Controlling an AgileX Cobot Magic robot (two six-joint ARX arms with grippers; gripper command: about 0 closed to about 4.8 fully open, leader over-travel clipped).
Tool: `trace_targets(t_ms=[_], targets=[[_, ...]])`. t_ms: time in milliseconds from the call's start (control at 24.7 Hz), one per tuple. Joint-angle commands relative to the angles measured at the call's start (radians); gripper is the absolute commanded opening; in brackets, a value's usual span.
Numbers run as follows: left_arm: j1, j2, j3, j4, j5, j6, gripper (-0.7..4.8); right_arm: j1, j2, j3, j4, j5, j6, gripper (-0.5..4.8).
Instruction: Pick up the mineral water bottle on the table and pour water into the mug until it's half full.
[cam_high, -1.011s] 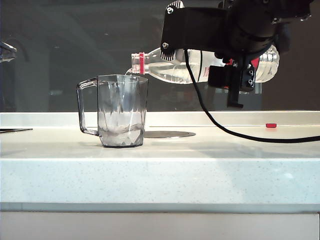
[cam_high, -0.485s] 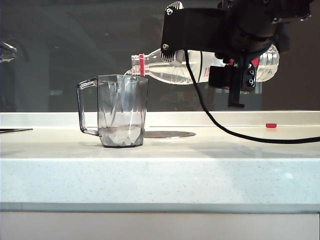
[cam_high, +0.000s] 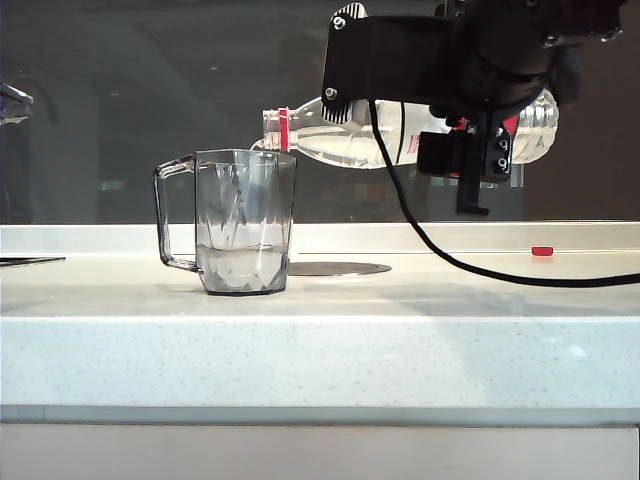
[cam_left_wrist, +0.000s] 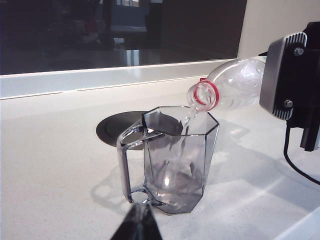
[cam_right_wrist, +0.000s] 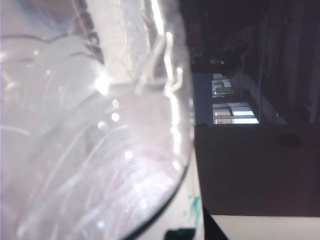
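Bottle mouth over mug rim mattered most: my right tool (cam_high: 470, 150), clenched on the mineral water bottle (cam_high: 340, 140), held it nearly level above the table (cam_high: 400, 350), neck toward the mug (cam_high: 245, 220). My left tool (cam_left_wrist: 136, 225) sat near the mug; it was shut on nothing.

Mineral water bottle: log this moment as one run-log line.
phase: pouring | right claw: shut on mineral water bottle, tipped over mug | water: under half | left claw: idle, shut on nothing
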Motion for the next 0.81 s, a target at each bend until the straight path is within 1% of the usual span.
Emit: trace_targets(t_ms=[40,808], targets=[[0.002,0.0,0.002,0.013,0.004,-0.003,-0.04,0.001,-0.01,0.011,0.048,0.006,0.001,2.69],[0.002,0.0,0.003,0.013,0.004,-0.003,-0.04,0.001,-0.01,0.011,0.048,0.007,-0.021,2.69]])
